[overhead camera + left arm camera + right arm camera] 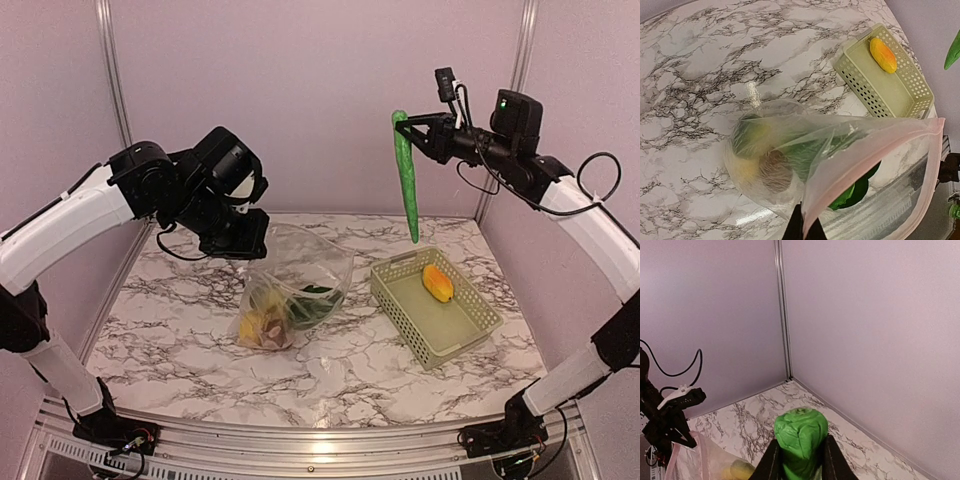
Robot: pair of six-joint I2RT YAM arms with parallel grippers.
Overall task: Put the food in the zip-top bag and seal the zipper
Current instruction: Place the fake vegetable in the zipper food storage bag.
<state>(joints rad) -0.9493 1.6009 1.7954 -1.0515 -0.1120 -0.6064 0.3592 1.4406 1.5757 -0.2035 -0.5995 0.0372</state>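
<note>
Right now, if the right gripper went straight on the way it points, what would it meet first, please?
Beyond the long green vegetable the right gripper holds, probably only the wall by the corner post; the zip-top bag lies off to one side.
</note>
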